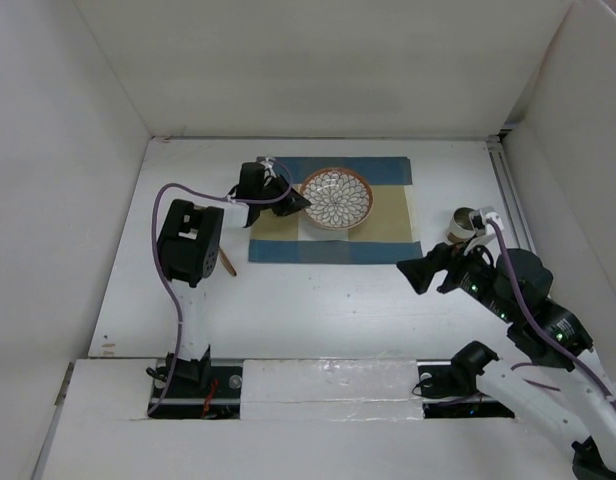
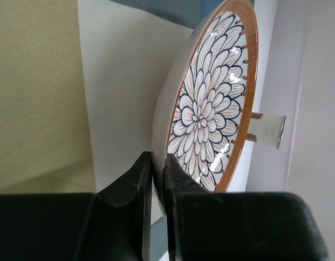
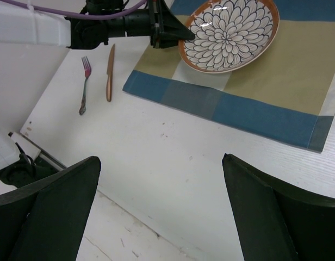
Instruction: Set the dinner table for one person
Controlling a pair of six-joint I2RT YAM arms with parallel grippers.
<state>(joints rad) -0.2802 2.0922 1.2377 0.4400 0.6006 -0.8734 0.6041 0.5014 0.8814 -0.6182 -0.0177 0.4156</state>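
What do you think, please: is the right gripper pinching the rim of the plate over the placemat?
Not quite: the left gripper pinches the rim of the plate over the placemat; the right gripper is open and apart from it, as the right wrist view shows.

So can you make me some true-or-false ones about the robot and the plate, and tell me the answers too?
1. The left gripper pinches the plate's rim. True.
2. The plate is plain white. False: it has a dark petal pattern and an orange-brown rim.
3. The right gripper holds the cup. False: it is open and empty, and the cup sits on the table.
4. The fork and knife lie side by side. True.
5. The fork and knife lie on the mat. False: they lie on the bare table beside it.
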